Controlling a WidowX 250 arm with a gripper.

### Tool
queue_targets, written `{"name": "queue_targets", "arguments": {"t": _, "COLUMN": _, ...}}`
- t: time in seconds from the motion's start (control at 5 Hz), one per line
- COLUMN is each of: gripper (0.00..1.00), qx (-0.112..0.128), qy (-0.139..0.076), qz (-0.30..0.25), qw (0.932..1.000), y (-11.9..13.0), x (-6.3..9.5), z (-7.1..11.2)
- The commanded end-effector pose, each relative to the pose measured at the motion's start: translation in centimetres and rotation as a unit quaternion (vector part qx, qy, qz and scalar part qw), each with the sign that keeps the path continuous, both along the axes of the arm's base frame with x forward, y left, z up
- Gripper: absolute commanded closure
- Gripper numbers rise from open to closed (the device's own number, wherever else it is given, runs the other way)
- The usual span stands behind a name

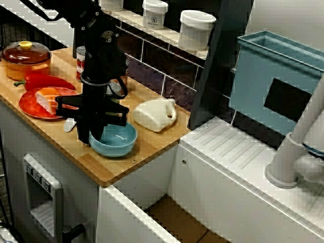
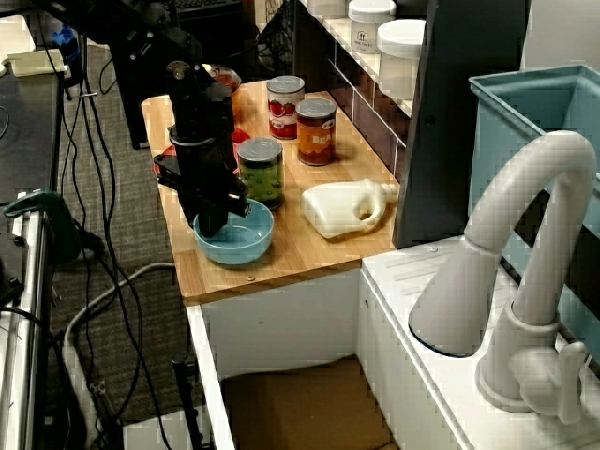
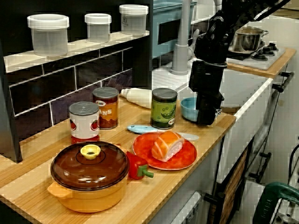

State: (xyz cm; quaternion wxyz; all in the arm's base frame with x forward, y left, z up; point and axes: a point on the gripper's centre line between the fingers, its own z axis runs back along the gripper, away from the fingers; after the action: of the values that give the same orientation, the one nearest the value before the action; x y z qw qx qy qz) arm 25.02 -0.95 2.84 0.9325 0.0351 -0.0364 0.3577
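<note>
Nearest, at the front corner of the wooden counter point(image 1: 152, 147): a light-blue bowl point(image 1: 119, 144), upright and round, so with no long axis to line up on.

Reaches straight down with the gripper point(image 1: 92, 137) to the bowl's rim on the side facing the orange plate point(image 1: 28, 106), so nearly the whole bowl lies away from the plate, beyond the fingers point(image 2: 214, 223).

Seems, in the view past the faucet, to straddle that rim, one finger inside the bowl and one outside. Cannot tell whether clamped on the rim or only set around it: black on black in every view, gap hidden.

Just behind, near the wrist but apart: a green-labelled can point(image 2: 261, 172).

Beside the bowl, toward the tiled wall: a white jug point(image 1: 154, 115) on its side, neck toward the wall, not touching.

Farthest back: an orange pot with a brown lid point(image 2: 285, 108).
</note>
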Motion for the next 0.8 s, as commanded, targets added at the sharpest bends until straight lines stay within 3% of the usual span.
{"name": "queue_targets", "arguments": {"t": 0.0, "gripper": 1.00, "qx": -0.030, "qy": -0.011, "qz": -0.005, "qw": 0.9995, "y": 1.0, "x": 0.8, "z": 3.5}}
{"name": "queue_targets", "arguments": {"t": 0.6, "gripper": 1.00, "qx": -0.072, "qy": -0.028, "qz": -0.009, "qw": 0.9970, "y": 2.3, "x": 1.2, "z": 8.9}}
